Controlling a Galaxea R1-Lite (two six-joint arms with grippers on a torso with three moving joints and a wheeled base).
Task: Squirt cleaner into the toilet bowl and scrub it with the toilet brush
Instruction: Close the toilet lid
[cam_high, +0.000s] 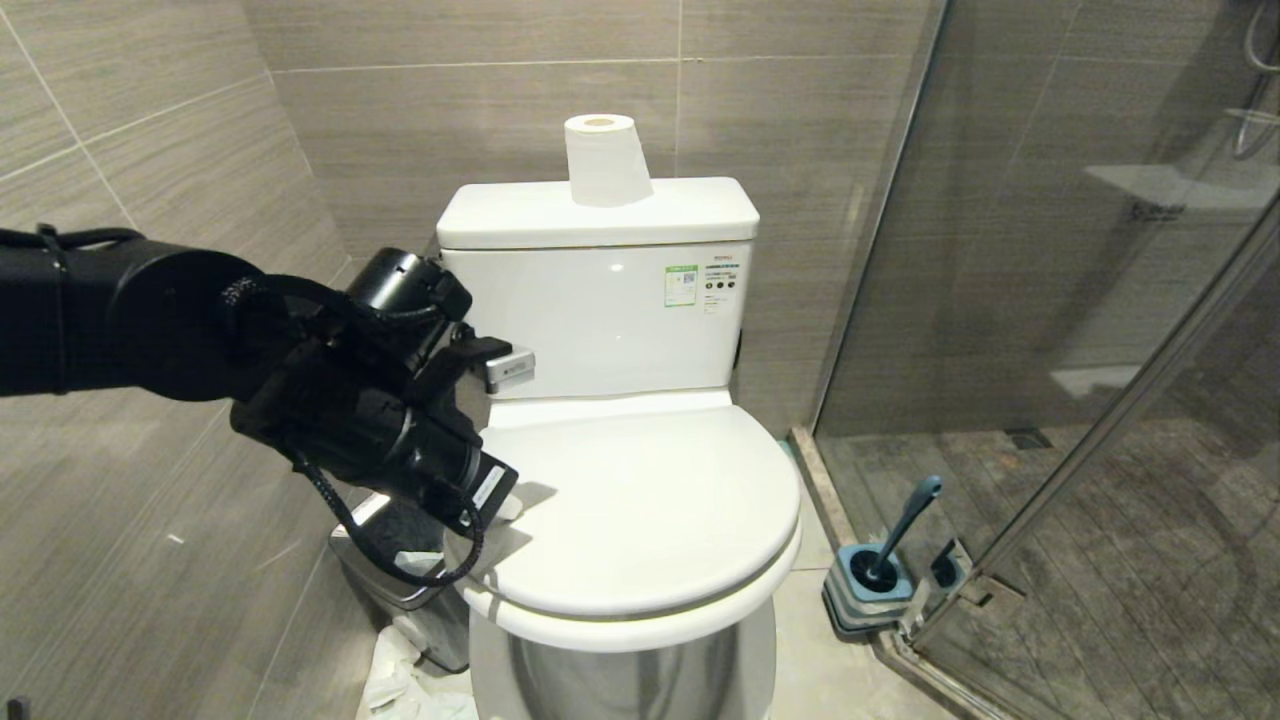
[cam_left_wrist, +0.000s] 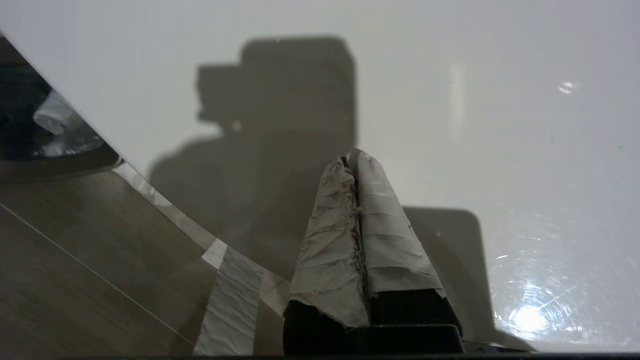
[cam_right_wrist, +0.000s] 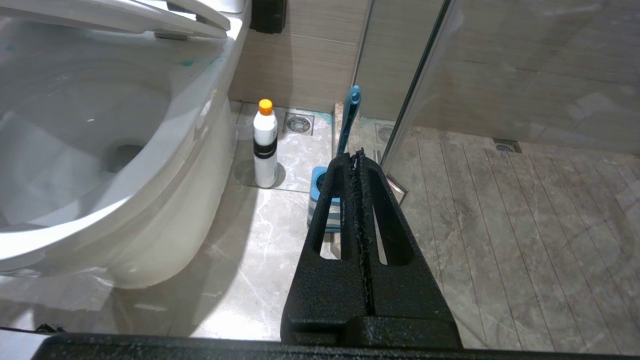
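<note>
Over the toilet's (cam_high: 640, 600) left edge, above its partly open lid (cam_high: 650, 500), hangs the left gripper (cam_left_wrist: 356, 165), fingers pressed together, empty. Brush (cam_high: 905, 530) stands in its holder (cam_high: 868, 598) by the shower glass; right gripper (cam_right_wrist: 357, 165) also closed. Closed fingers may skid off the glossy lid rather than push it down.

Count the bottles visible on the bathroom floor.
1: a white plastic bottle with an orange cap stands on the floor tiles between the glossy white ceramic toilet bowl and the teal-handled toilet brush. Others may be hidden behind the toilet.
</note>
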